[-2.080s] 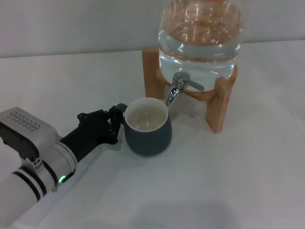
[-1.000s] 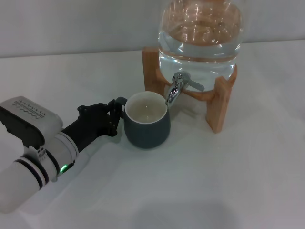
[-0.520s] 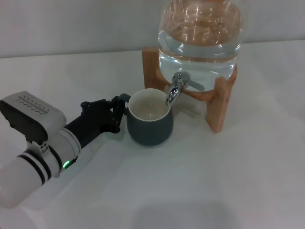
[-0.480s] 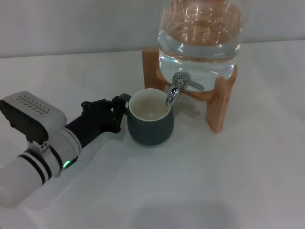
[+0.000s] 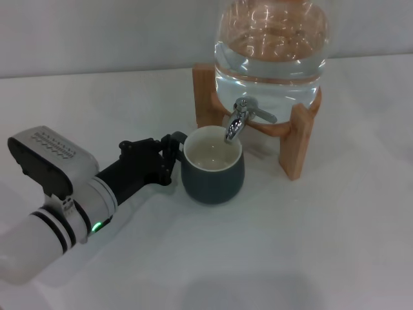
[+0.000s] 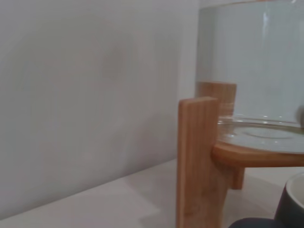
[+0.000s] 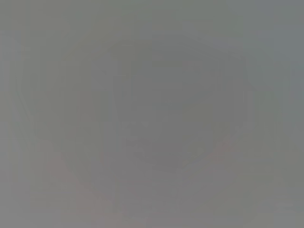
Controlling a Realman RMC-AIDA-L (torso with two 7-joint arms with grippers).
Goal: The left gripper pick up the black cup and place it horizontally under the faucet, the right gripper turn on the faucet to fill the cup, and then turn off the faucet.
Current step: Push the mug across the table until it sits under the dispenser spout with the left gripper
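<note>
The black cup [image 5: 213, 174] stands upright on the white table, its cream inside showing, with its rim right below the spout of the chrome faucet [image 5: 240, 120]. My left gripper [image 5: 171, 154] reaches in from the left and is shut on the cup's handle. The faucet sits on the clear water jar [image 5: 272, 48], its flat lever pointing right. In the left wrist view a sliver of the cup [image 6: 292, 206] shows beside the wooden stand [image 6: 202, 161]. The right gripper is out of view; its wrist view is blank grey.
The jar rests on a wooden stand [image 5: 300, 139] at the back right of the white table [image 5: 310, 245]. A pale wall [image 5: 97, 32] runs behind it. My left arm [image 5: 58, 206] lies across the table's front left.
My left gripper has slid the cup to the right and slightly back, so its rim now sits under the spout. The faucet lever has not moved.
</note>
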